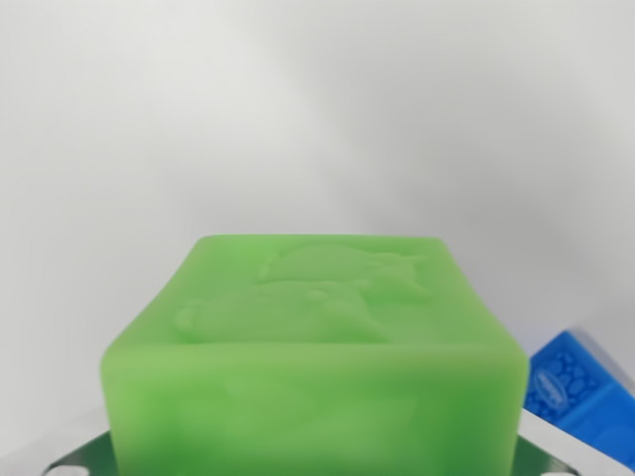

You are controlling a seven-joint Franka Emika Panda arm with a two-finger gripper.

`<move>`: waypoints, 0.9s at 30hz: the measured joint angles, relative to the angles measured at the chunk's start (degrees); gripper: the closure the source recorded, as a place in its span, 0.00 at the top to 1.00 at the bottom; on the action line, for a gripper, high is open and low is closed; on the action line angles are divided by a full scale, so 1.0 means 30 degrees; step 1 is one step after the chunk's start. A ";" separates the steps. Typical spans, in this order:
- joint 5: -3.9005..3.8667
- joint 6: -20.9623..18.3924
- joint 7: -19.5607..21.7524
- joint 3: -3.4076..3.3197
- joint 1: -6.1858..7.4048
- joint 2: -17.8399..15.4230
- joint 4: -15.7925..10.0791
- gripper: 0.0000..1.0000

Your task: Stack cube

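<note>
Green cube [313, 357] filled the wrist view, blue cube [580, 392] at 4 o'clock; claw state unclear

A bare test bench or lab setup, by its look: a plain white surface [317, 119] fills everything behind the green cube [313, 357], with a blue cube [580, 382] at its right.

We are counting two cubes in the wrist view: one green cube [313, 367] filling the near middle, and one blue cube [580, 392] showing partly at the right.
</note>
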 joint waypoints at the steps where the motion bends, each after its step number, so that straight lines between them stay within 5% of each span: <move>1: 0.0014 0.0000 0.0034 -0.0021 -0.0019 -0.0002 -0.0011 0.00; 27: 0.0575 -0.0136 0.2066 -0.0900 -0.0743 -0.0660 -0.0484 0.00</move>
